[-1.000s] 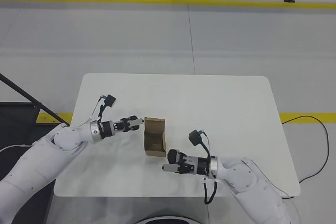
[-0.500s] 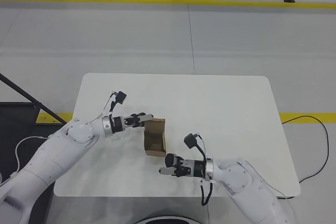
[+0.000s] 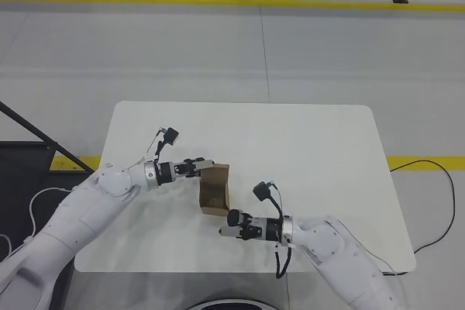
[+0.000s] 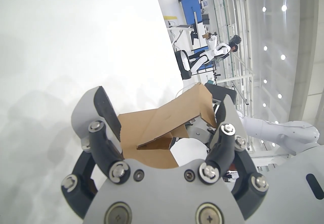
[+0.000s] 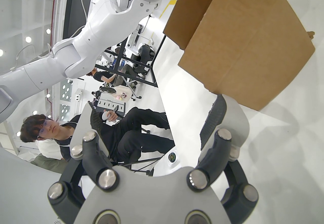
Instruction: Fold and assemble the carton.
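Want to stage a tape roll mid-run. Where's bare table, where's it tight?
Free: the table right of the carton out to the right edge, and the far strip behind the carton. Tight: around the carton, left jaws at its far-left corner, right jaws at its near end.

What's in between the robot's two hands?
The brown carton lies between the left gripper and the right gripper, as the top view shows.
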Motion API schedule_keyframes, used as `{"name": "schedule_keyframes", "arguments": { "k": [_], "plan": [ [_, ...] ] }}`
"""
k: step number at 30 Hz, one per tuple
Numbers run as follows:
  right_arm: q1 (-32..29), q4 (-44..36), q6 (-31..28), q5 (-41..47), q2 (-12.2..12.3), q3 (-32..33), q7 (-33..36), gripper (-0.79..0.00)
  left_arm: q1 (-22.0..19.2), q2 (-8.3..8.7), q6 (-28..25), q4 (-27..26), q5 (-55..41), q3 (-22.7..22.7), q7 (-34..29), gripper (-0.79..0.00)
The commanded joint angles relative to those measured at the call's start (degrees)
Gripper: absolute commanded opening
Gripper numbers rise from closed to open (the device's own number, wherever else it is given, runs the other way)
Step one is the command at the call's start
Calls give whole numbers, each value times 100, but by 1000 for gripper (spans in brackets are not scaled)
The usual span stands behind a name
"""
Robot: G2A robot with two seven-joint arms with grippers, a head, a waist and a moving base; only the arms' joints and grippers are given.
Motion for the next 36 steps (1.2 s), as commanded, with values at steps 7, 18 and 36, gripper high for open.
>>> {"name": "schedule_keyframes", "arguments": {
  "k": [7,18,36],
  "plan": [
    [48,74,-12,28,-30,-34,-13,0,67,-77,-12,63,1,-147,-213,0],
    [82,87,6,4,-63,-67,-46,0,141,-155,-33,121,-52,-360,-547,0],
    [121,137,8,-18,-105,-68,-98,0,268,-281,11,191,-43,-630,-883,0]
  ]
}}
